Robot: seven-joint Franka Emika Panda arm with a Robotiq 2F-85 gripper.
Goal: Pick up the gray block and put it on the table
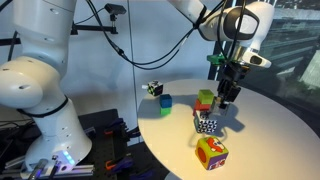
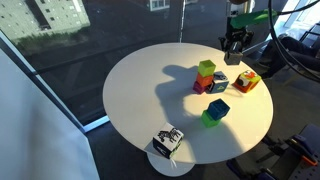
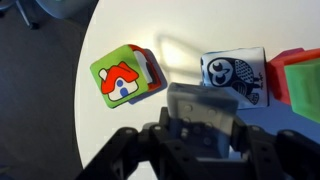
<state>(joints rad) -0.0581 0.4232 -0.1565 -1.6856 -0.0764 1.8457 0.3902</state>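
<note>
The gripper (image 3: 203, 135) looks clamped on the gray block (image 3: 203, 105). In the wrist view its dark fingers sit snug on both sides of a dotted, pale gray cube with no picture on it. That puts the block up in the gripper above the tabletop (image 3: 150, 30), not resting on it, and from that camera it covers the near edge of the owl block (image 3: 235, 72). The owl one is a square cube with a black-and-white owl printed on a white face. Left of it and a bit apart is a cube with a glossy green face showing a little red-roofed house (image 3: 120, 80). At the right edge there's a chunk of red and green cubes (image 3: 300, 80), cut off by the frame. The tabletop itself is round, smooth and off-white, with soft shadows across it. In an exterior view the gripper (image 1: 228, 97) hangs just beside the lime green cube (image 1: 205, 97), which sits on top of another block. Well apart on the left of the tabletop are a black-and-white patterned cube (image 1: 153, 89) and a blue cube (image 1: 165, 102). I can make out the gray block itself in the second exterior view, it's small but visible in there.
</note>
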